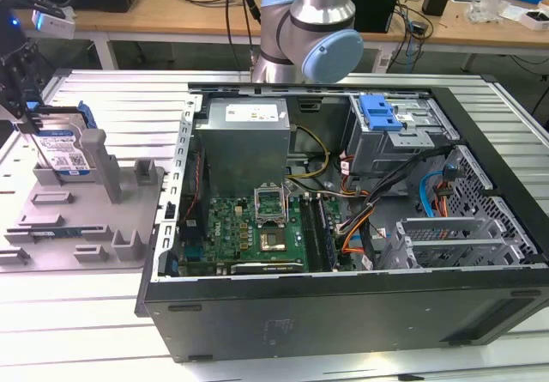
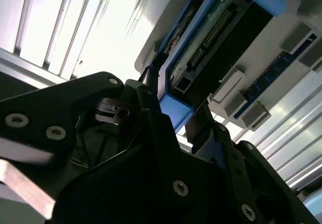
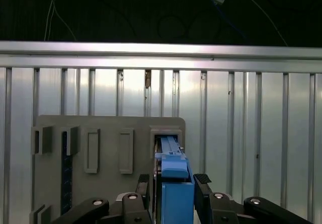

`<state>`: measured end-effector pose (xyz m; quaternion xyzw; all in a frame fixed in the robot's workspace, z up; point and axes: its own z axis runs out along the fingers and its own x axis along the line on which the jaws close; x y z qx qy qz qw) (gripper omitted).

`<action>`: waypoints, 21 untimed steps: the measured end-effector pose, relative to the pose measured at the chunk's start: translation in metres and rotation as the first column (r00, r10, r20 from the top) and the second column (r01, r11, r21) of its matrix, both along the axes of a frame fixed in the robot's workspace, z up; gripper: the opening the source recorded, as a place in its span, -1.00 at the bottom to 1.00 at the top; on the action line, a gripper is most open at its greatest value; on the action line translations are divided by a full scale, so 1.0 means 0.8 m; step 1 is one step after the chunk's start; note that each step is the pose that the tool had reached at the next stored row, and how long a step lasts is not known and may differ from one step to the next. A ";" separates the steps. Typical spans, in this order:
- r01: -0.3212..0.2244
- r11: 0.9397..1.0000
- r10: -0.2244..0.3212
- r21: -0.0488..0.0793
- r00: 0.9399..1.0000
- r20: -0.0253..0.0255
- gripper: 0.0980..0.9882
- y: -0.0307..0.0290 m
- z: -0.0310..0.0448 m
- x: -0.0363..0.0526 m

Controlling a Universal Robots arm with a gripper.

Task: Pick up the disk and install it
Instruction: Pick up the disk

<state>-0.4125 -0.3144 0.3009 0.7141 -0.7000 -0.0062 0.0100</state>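
Currently the gripper [image 1: 26,107] sits at the exterior view's far left, over the grey fixture [image 1: 94,219] that lies on the slatted metal table [image 1: 111,90]. The disk [image 1: 62,148] stands on edge in a slot at the fixture's back corner, label side toward the exterior camera, blue carrier along its top and side edges. First wrist view: the black fingers [image 3: 203,182] flank the blue carrier [image 3: 175,183], one on each side, clenched against it; the disk's lower part is seated in the fixture's slot. Second wrist view: the same grasp seen close, with the disk's [image 2: 211,38] connector edge and a row of pins running away from the fingers. Other slots and upright posts of the fixture stand beside the disk. Open computer case [image 1: 343,300] lies on the table to the exterior view's right of the fixture, just beside it, well apart from the gripper. Inside: green motherboard [image 1: 249,227], grey power supply [image 1: 244,142], and a metal drive cage [image 1: 412,137] with a blue latch [image 1: 379,112] on top. Arm's grey-and-blue joint [image 1: 313,34] rises behind the case.
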 end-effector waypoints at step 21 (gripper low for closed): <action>0.000 1.000 0.000 0.000 1.000 0.000 -0.39 -0.0004 -0.0019 0.000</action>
